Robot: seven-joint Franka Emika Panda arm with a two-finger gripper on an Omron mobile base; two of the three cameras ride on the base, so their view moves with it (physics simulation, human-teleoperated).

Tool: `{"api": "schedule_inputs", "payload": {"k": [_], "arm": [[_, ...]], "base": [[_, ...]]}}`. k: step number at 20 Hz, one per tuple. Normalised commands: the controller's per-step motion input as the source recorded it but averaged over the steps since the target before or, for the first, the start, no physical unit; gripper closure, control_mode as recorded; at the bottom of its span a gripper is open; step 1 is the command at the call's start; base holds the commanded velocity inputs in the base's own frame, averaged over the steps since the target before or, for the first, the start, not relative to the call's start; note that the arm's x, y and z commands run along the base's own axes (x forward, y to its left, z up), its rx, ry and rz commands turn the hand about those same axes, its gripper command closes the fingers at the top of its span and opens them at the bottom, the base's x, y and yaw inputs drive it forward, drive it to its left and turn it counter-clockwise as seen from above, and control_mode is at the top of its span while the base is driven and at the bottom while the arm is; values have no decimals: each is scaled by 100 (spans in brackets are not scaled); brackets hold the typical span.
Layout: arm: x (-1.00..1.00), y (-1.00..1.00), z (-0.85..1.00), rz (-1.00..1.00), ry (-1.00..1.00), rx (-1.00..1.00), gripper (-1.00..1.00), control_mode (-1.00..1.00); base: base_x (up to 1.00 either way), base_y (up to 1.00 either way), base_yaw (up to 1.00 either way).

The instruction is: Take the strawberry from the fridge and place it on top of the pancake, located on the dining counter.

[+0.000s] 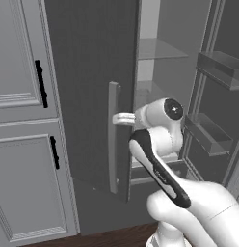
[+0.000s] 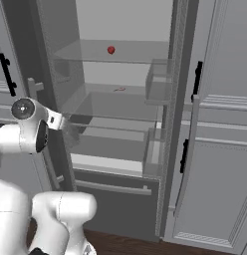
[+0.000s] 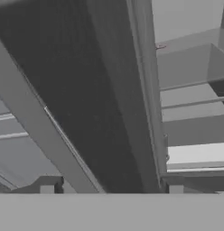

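End effector (image 1: 122, 118): we see it at the bar handle (image 1: 112, 137) of the fridge's (image 2: 125, 74) left door (image 1: 92, 87); we cannot tell how wide its jaws stand.
Door: swung partly open, its handle's long axis upright.
Strawberry (image 2: 111, 50): on the upper glass shelf (image 2: 95, 52), above the end effector and deeper inside; too small for us to tell which way it points.

The left base view looks forward from behind the arm, close to the fridge (image 1: 92, 87), facing its left door's outer face and a slice of the shelves (image 1: 157, 48). The right base view faces straight into the open interior from the other side, sharing those shelves (image 2: 115, 52). The hand view sits very near the door's bar handle (image 3: 46, 131), looking along it.
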Motion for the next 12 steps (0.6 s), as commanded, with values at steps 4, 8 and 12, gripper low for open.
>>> {"api": "schedule_inputs", "payload": {"k": [4, 8, 12], "arm": [[-3, -100, 20, -6, 40, 14, -100, -100], [35, -84, 0, 0, 38, 19, -100, -100], [64, -46, -12, 0, 22, 32, -100, -100]], "base": [[0, 0, 0], [0, 0, 0], [0, 0, 0]]}}
